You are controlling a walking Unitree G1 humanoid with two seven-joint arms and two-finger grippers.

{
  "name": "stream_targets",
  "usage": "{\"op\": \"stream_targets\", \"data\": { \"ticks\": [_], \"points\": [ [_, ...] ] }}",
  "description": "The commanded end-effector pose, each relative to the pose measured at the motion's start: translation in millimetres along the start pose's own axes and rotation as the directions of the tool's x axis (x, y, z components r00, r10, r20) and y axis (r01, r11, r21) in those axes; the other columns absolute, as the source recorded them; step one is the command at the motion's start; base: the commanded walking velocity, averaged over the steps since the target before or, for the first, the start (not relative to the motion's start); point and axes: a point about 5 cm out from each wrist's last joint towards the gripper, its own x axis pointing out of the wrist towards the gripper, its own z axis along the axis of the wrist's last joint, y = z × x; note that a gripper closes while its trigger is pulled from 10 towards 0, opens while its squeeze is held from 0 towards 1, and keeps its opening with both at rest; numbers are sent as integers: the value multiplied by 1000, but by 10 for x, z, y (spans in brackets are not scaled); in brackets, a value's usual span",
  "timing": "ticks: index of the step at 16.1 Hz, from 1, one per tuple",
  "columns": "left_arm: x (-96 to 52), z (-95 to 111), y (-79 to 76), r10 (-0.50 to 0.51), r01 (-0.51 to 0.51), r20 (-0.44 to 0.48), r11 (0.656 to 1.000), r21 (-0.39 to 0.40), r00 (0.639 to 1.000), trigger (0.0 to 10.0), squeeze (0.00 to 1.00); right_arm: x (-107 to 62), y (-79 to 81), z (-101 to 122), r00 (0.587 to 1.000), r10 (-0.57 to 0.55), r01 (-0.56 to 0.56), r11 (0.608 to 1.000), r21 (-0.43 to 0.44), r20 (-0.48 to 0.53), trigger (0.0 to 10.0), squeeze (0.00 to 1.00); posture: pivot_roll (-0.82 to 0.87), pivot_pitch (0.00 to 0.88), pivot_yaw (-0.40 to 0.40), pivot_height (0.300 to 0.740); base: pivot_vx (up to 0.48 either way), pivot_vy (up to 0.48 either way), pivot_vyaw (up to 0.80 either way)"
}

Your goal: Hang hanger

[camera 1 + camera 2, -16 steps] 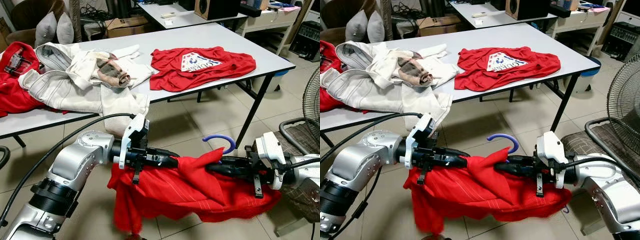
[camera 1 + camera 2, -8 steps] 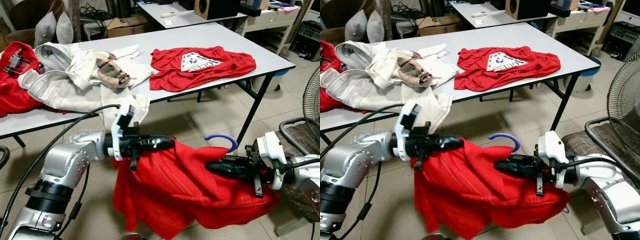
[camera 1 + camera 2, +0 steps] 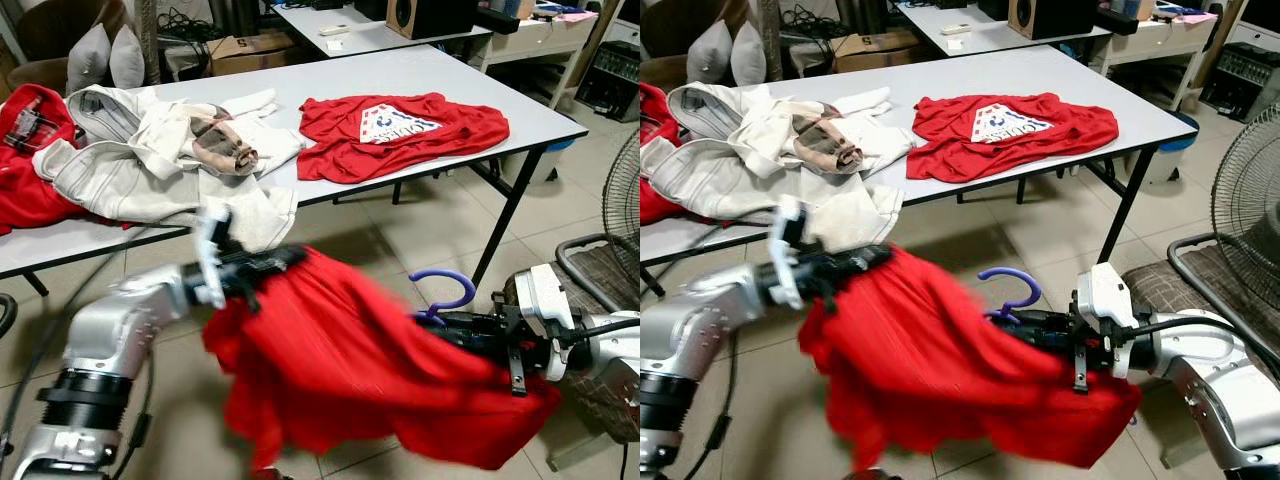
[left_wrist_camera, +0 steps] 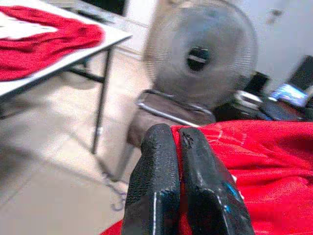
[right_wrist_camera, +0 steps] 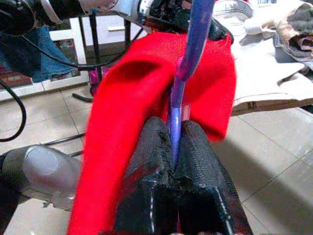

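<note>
Nearest, a red shirt [image 3: 370, 380] hangs spread between the two arms above the tiled floor [image 3: 400, 225]. The left gripper [image 4: 182, 142] is clenched on one edge of the cloth, fingers pressed together with fabric pinched between them; in the head views this arm is motion-blurred and hard to read. The right gripper [image 5: 175, 147] is clamped on the stem of a purple hanger [image 3: 445, 290], low on the right. Only the hanger's hook and a short piece of stem stand clear above the shirt; the rest is buried under red cloth, so its shape cannot be made out.

Just behind the right arm, a chair [image 3: 1215, 275] and a standing fan [image 3: 1250, 200], both cut off by the frame edge.

Farther, a white table [image 3: 520, 105] carries a second red shirt [image 3: 400, 130] lying flat with a white print, a heap of cream clothing [image 3: 160, 155] to its left, and more red cloth [image 3: 25, 160] at the far left, partly cropped.

Beyond, another table [image 3: 370, 35], cushions [image 3: 105, 60] and a cardboard box [image 3: 250, 50]; box contents not visible.
</note>
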Motion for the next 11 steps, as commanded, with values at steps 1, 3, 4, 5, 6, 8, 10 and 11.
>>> {"op": "stream_targets", "data": {
  "ticks": [1,3,4,5,6,8,10,11],
  "points": [
    [-109,98,87,73,-74,17,996,43,997,0,0,-47,-10,70,1000,-7,7,999,-36,0,10000,0,18,0,64,740,0,0,0],
    [-233,151,94,68,-70,29,996,52,997,0,0,-58,-32,53,1000,-16,16,999,-36,-16,10000,0,22,0,62,740,0,0,0],
    [-281,183,65,40,-42,35,998,54,999,0,0,-68,-50,35,999,-27,26,999,-38,-33,10000,0,25,0,60,740,0,0,0],
    [-304,200,8,-5,3,38,999,53,999,0,0,-73,-71,21,998,-42,41,998,-39,-41,10000,0,27,0,60,740,0,0,0],
    [-315,196,-57,-52,50,29,997,51,998,0,0,-73,-91,15,997,-58,56,998,-42,-41,10000,0,31,0,59,740,0,0,0],
    [-291,139,-150,-93,94,-13,994,55,996,4863,0,-63,-127,27,996,-84,83,995,-47,-28,10000,0,33,0,60,740,0,0,0],
    [-234,93,-193,-92,93,-25,995,41,995,10000,643,-51,-139,38,996,-89,88,995,-53,-23,10000,0,33,0,60,740,0,0,0],
    [-228,90,-180,-73,73,-13,997,33,997,10000,1000,-48,-139,44,996,-89,88,995,-52,-16,10000,0,33,0,60,740,0,0,0]
  ]
}}
